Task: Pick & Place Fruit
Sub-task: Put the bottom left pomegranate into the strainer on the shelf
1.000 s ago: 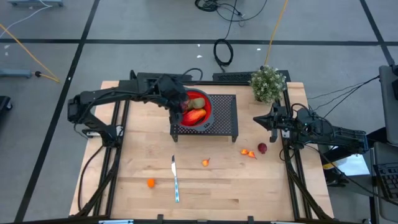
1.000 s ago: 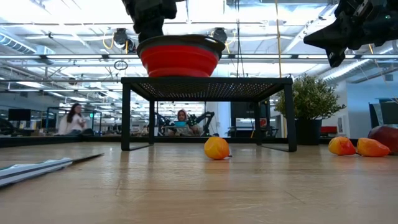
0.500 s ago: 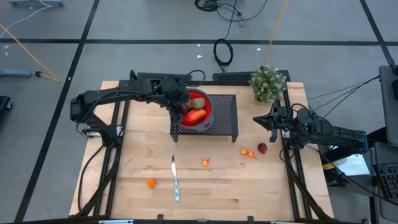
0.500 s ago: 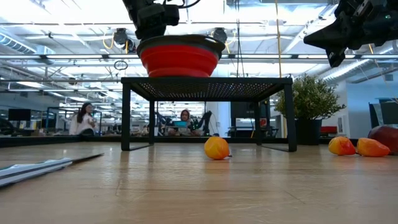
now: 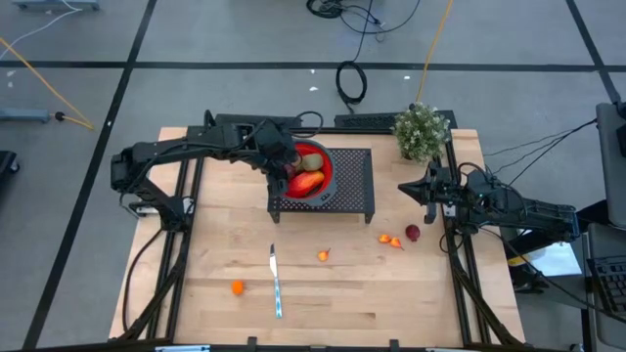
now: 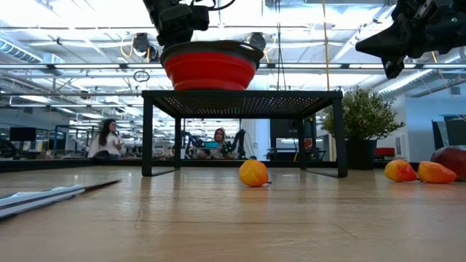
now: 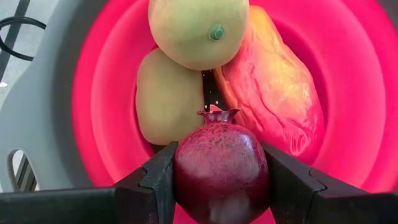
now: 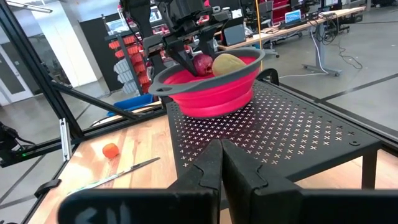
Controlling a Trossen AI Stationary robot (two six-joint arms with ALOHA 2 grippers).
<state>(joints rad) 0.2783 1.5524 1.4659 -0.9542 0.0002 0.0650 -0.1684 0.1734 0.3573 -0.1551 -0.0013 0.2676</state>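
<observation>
Left gripper (image 7: 219, 180) is over the red collapsible bowl (image 5: 326, 179), fingers (image 7: 158, 180) pinching a dark red pomegranate (image 7: 221, 169) just above the bowl's inside; same grip visible from the right wrist view, pomegranate (image 8: 202, 63) at the rim. Bowl sits on the black perforated stand (image 5: 357, 191) at the back of the tabletop (image 5: 342, 293). Already in the bowl: two green-yellow pear-like fruits (image 7: 198, 31) and a red-orange oval fruit (image 7: 273, 93), all touching. Right gripper (image 8: 219, 163) hovers off the stand's right side above the tabletop, fingers pressed together, holding nothing. Loose fruit on the tabletop: two small orange pieces (image 5: 390, 240) and a dark red one (image 5: 413, 233) near the right arm, another orange one (image 5: 323, 255) in front of the stand, one more (image 5: 237, 287) front left. Knife (image 5: 276, 282) lies between those last two. Potted plant (image 5: 422, 131) at back right corner
</observation>
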